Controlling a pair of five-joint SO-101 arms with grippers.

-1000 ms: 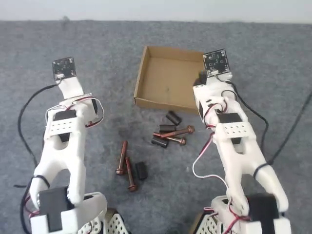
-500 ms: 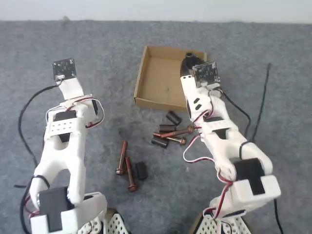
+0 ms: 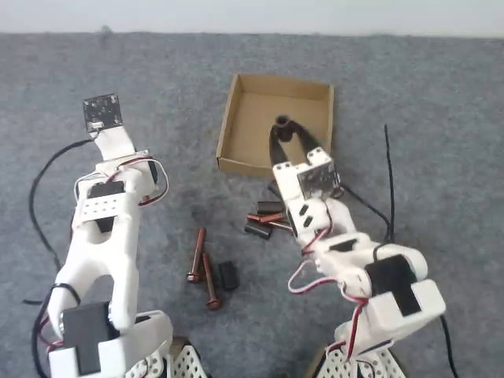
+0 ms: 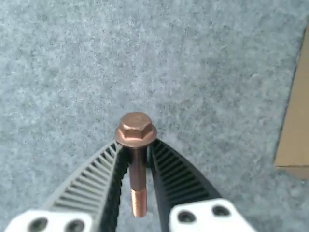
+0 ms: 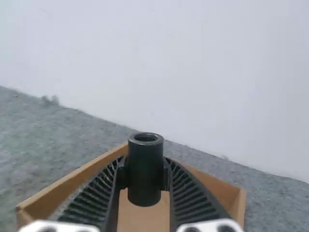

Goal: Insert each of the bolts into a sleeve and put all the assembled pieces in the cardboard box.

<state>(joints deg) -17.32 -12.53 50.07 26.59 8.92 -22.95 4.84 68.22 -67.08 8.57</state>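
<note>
Left gripper (image 4: pixel 136 145) clamps a copper hex-head bolt (image 4: pixel 137 174); right gripper (image 5: pixel 144 163), well apart over the brown cardboard box (image 3: pixel 227 122), clamps a black cylindrical sleeve (image 5: pixel 144 174), open end outward.

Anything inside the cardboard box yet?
The visible floor of the cardboard box is bare. The right gripper, shut on a sleeve, covers part of it.

Grey all the way across: the bench (image 3: pixel 165 71) wears a rough, speckled, felt-like covering, nubbly and matte, running right back to the far edge. There it meets a plain pale wall (image 3: pixel 252 16), smooth and whitish, in a straight seam. Light is soft and even, shadows faint and short on the grey.
</note>
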